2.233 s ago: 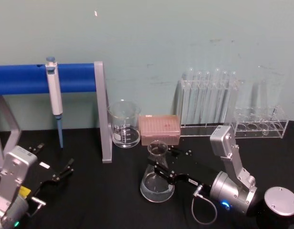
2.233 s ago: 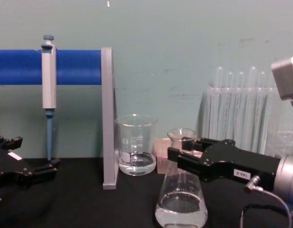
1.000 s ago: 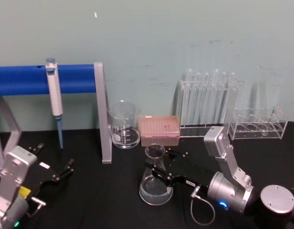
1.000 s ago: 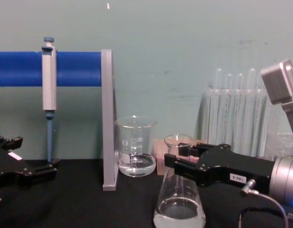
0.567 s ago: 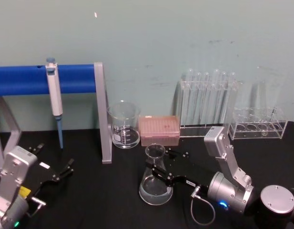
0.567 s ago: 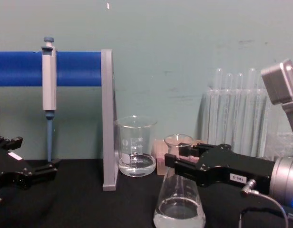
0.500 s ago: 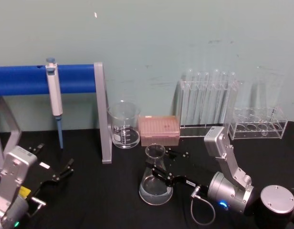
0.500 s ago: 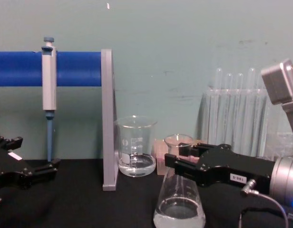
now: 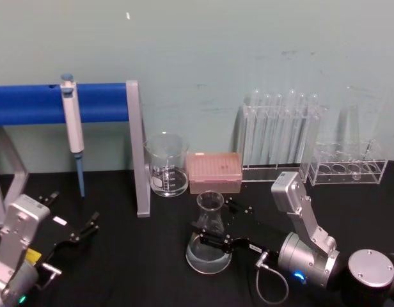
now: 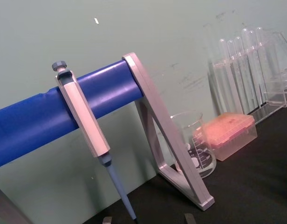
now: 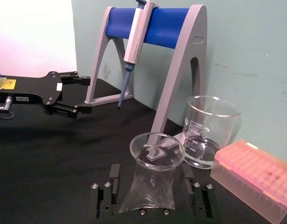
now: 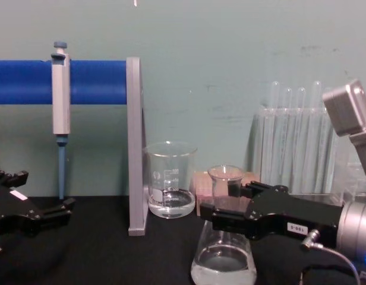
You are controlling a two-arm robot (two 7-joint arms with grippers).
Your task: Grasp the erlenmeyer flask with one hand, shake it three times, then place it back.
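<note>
The erlenmeyer flask (image 9: 208,251) stands upright on the black table, a little clear liquid in its wide base (image 12: 224,264). My right gripper (image 9: 216,222) straddles its neck from the right, high on the flask. In the right wrist view the flask (image 11: 153,184) sits between the two fingers (image 11: 114,189) with a small gap on each side, so the gripper (image 11: 153,205) is open around it. My left gripper (image 9: 74,208) rests parked and open at the table's left (image 12: 46,190), far from the flask.
A glass beaker (image 9: 166,166) and a pink tip box (image 9: 213,171) stand just behind the flask. A pipette (image 9: 71,121) hangs on the blue-barred grey stand (image 9: 136,153). Test tube racks (image 9: 280,134) (image 9: 347,169) line the back right.
The flask, earlier held at its neck, still stands upright. The right gripper has slid lower on it and its fingers have spread apart. The left arm has not moved.
</note>
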